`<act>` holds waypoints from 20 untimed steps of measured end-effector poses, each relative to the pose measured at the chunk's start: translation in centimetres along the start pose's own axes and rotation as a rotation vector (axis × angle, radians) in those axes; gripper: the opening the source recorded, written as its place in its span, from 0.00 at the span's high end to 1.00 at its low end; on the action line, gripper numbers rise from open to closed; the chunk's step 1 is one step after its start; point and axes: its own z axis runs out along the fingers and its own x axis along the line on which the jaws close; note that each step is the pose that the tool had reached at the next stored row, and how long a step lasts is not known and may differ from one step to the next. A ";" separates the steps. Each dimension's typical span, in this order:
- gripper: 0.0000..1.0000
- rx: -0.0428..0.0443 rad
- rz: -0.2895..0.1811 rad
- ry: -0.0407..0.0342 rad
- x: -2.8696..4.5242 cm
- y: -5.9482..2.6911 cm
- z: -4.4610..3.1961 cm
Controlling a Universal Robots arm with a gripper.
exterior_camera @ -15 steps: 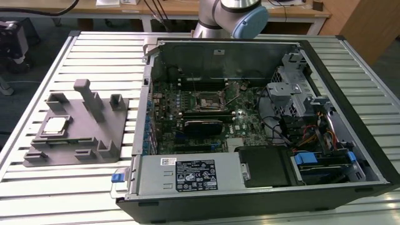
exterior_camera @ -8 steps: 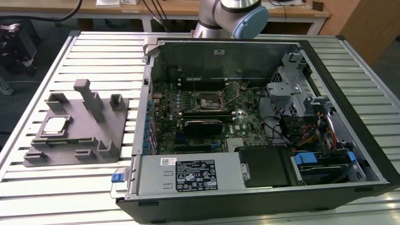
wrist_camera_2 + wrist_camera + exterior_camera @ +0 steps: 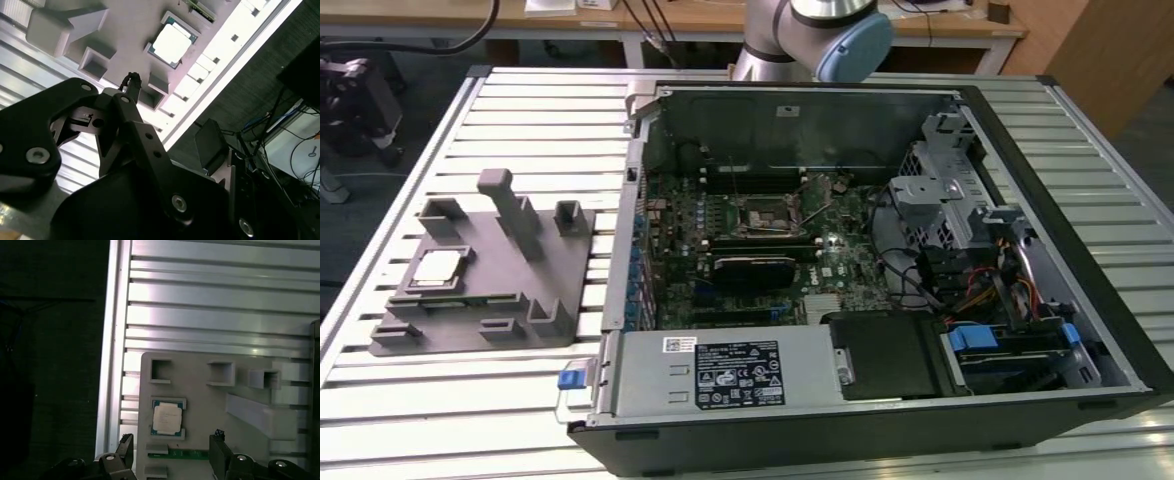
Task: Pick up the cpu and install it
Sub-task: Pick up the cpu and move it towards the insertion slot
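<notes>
The cpu [image 3: 438, 268] lies flat, silver top up, in a recess of the grey fixture block [image 3: 520, 305] on the exterior view's left. Both wrist views look down on the cpu [image 3: 167, 419] [image 3: 171, 44] from well above. My gripper [image 3: 171, 444] hangs over the fixture [image 3: 200, 385] with its black fingers [image 3: 218, 440] wide apart. It is open, nothing is between them, and it touches nothing. One fingertip [image 3: 131, 80] shows in the second wrist view, short of the chip. The motherboard socket [image 3: 761, 213] sits inside the open computer case [image 3: 1067, 300].
The fixture has upright posts [image 3: 507, 205] and several square pockets [image 3: 221, 373]. A green board strip [image 3: 185, 455] lies in the fixture beside the cpu. The ribbed aluminium table [image 3: 215, 305] ends at an edge [image 3: 107, 365] close to the fixture. Cables and drive bays [image 3: 961, 200] crowd the case.
</notes>
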 end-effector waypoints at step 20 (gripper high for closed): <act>0.30 0.0040 0.000 0.0002 0.03 -0.11 2.19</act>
